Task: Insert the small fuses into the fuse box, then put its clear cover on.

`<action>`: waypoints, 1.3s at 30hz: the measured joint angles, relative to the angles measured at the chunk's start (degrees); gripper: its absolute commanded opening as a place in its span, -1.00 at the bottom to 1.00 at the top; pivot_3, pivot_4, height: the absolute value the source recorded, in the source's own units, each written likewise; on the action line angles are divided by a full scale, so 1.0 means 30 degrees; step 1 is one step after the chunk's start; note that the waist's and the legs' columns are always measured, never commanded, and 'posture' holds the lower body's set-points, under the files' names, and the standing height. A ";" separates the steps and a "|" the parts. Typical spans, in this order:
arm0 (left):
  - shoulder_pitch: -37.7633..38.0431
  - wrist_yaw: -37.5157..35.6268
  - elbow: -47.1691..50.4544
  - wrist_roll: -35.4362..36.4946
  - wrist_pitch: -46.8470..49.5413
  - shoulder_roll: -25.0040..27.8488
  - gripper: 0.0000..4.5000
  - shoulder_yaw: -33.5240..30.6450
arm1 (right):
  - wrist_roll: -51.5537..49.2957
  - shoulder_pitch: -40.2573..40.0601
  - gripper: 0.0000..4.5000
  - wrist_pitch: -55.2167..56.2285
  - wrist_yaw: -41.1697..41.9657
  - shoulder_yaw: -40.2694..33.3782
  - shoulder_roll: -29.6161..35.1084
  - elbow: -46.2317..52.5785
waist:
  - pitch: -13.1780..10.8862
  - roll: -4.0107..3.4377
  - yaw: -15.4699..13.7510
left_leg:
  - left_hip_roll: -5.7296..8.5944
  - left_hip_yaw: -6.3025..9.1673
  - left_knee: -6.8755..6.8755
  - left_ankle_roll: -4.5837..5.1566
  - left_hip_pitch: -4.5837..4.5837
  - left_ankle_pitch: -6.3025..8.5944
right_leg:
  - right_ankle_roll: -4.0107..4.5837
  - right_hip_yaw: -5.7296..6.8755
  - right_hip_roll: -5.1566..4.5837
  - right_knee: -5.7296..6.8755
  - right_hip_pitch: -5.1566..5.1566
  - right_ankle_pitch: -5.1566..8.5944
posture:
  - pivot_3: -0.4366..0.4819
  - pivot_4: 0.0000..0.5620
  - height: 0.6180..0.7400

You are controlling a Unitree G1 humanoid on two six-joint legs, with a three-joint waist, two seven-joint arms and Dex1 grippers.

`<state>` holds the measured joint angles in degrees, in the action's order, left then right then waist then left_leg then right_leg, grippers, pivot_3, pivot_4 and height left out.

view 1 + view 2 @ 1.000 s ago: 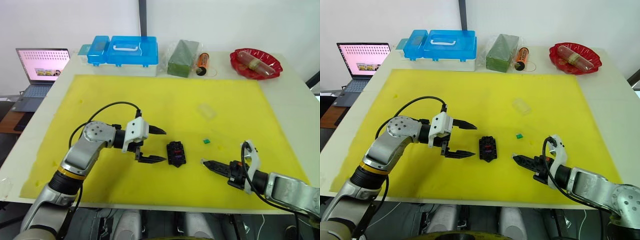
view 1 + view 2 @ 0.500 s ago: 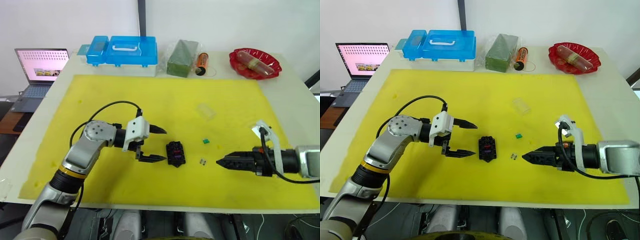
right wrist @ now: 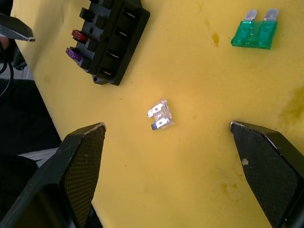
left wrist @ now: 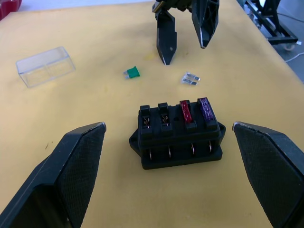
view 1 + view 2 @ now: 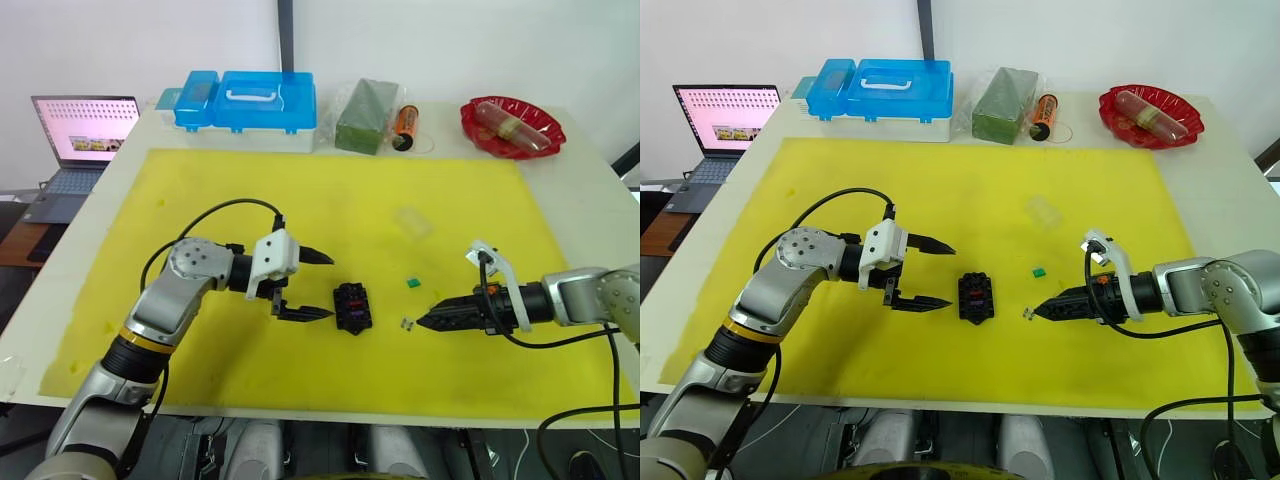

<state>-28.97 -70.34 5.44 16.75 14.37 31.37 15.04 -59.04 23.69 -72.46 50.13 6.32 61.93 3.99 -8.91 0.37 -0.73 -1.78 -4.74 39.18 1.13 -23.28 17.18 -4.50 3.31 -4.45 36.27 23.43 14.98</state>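
Right wrist view shows the right gripper (image 3: 166,137) spread wide over a clear fuse (image 3: 159,115); the left gripper (image 5: 322,286) gapes beside the fuse box (image 5: 352,307).

Lab: yellow mat (image 5: 330,200), laptop (image 5: 82,135) beside.
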 measured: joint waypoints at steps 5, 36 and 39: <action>0.0007 0.0032 0.0103 0.0001 0.0052 0.0003 1.00 0.0001 | 0.1068 0.0067 0.24 -0.0139 0.0683 0.0016 -0.0648 -0.0291 | 0.0000 -0.0001 0.0006 | -0.0004 0.0001 -0.0001 -0.0001 0.0002 0.0000 | 0.0000 0.0005 0.0003 0.0008 0.0003 0.0000 | -0.05 -0.47 1.00; 0.0018 0.0132 0.0432 0.0004 0.0133 0.0022 1.00 0.0000 | 0.2212 0.0347 0.24 -0.1976 0.1754 -0.0324 -0.2327 0.0054 | 0.0000 0.0000 0.0004 | 0.0000 0.0000 0.0000 -0.0002 0.0005 -0.0001 | -0.0002 0.0007 0.0003 0.0014 0.0001 -0.0001 | -0.05 -0.47 1.00; 0.0018 0.0164 0.0474 0.0004 0.0159 0.0024 1.00 0.0000 | 0.2289 0.0347 0.24 -0.2019 0.1754 -0.0341 -0.2433 0.0054 | 0.0000 -0.0001 0.0005 | 0.0000 0.0000 0.0000 -0.0002 0.0005 -0.0001 | -0.0002 0.0008 0.0004 0.0014 0.0001 -0.0001 | -0.05 -0.47 1.00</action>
<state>-28.92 -69.85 6.86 16.76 14.85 31.44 15.04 -52.17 24.73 -78.52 55.39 5.30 54.63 4.16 -8.91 0.37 -0.72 -1.78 -4.74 39.18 1.13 -23.26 17.18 -4.50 3.33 -4.44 36.31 23.44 14.98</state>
